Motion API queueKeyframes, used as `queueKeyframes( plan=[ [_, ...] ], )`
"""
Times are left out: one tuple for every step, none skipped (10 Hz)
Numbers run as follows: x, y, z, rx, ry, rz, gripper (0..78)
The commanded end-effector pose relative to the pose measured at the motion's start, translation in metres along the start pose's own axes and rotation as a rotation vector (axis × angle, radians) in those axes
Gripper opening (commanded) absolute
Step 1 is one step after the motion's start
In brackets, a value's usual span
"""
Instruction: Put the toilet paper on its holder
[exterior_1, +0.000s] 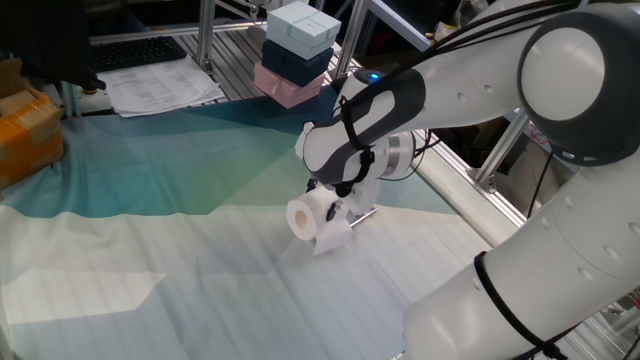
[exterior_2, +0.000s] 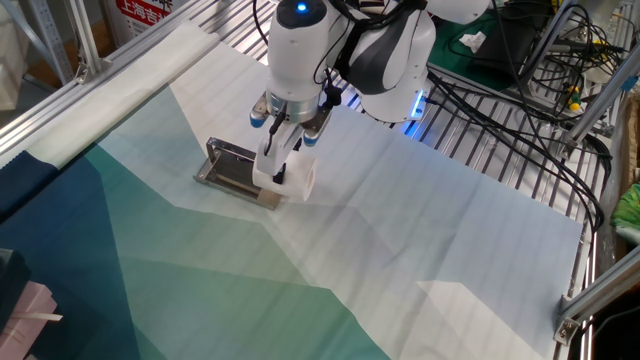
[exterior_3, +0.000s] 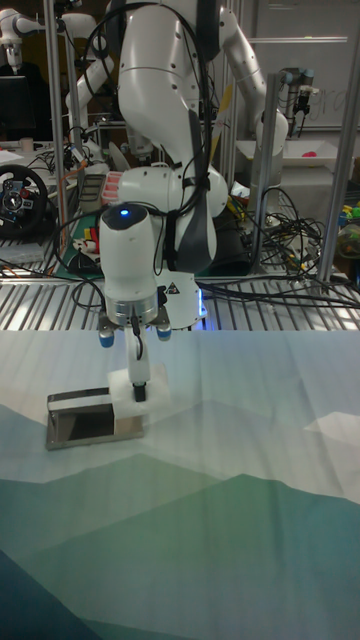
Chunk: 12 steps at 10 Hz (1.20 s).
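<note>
a franka arm's hand (exterior_2: 284, 158) carries the toilet paper (exterior_2: 286, 172) low over the desk (exterior_2: 420, 230), at the right-hand end of the chrome holder (exterior_2: 231, 165) as the other fixed view shows it. the roll lies on its side with its hollow cardboard core (exterior_1: 301, 220) facing out toward the open cloth in one fixed view, and a loose tail of paper (exterior_1: 335, 239) hangs beneath it down to the cloth.

the step in hand appears to be threading the roll onto the holder's bar. done well, that likely means lining the core up with the free end of the bar before sliding, keeping the roll level so the core does not catch, and moving slowly enough that the holder is not shoved across the cloth. a thin chrome rod of the holder can be seen beside the roll, but not whether the core has already met it; in the tall fixed view the roll (exterior_3: 132, 390) sits right at the end of the mirror-like plate (exterior_3: 82, 426), touching or nearly so.

the hand is closed down on the roll, its fingers (exterior_3: 139, 373) still fairly wide apart and pinching the paper. whether one finger runs inside the core cannot be told. it touches nothing else that can be seen.
</note>
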<state>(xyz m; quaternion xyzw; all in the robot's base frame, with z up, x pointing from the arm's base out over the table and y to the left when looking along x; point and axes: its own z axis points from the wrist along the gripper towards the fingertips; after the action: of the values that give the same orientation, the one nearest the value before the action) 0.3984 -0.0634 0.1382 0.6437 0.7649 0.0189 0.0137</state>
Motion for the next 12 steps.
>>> queueKeyframes(
  plan=[
    [0.000,0.001,-0.001,0.010,-0.007,-0.017,1.3],
    [0.000,0.001,-0.001,0.005,-0.004,-0.040,1.3],
    [0.000,0.001,-0.001,0.004,-0.005,-0.042,1.3],
    [0.000,0.001,-0.001,0.001,-0.004,-0.048,1.3],
    [0.000,0.001,-0.001,0.005,-0.001,-0.056,1.3],
    [0.000,0.001,-0.001,0.003,0.012,-0.067,1.3],
    [0.000,0.001,-0.001,0.010,0.018,-0.101,1.3],
    [0.000,0.001,-0.001,0.013,0.017,-0.110,1.3],
    [0.000,0.001,-0.001,0.010,0.027,-0.090,1.3],
    [0.008,-0.002,-0.005,0.006,0.044,-0.053,1.3],
    [0.014,-0.004,-0.007,0.004,0.044,-0.017,1.3],
    [0.022,-0.007,-0.007,0.007,0.033,0.004,1.3]
  ],
)
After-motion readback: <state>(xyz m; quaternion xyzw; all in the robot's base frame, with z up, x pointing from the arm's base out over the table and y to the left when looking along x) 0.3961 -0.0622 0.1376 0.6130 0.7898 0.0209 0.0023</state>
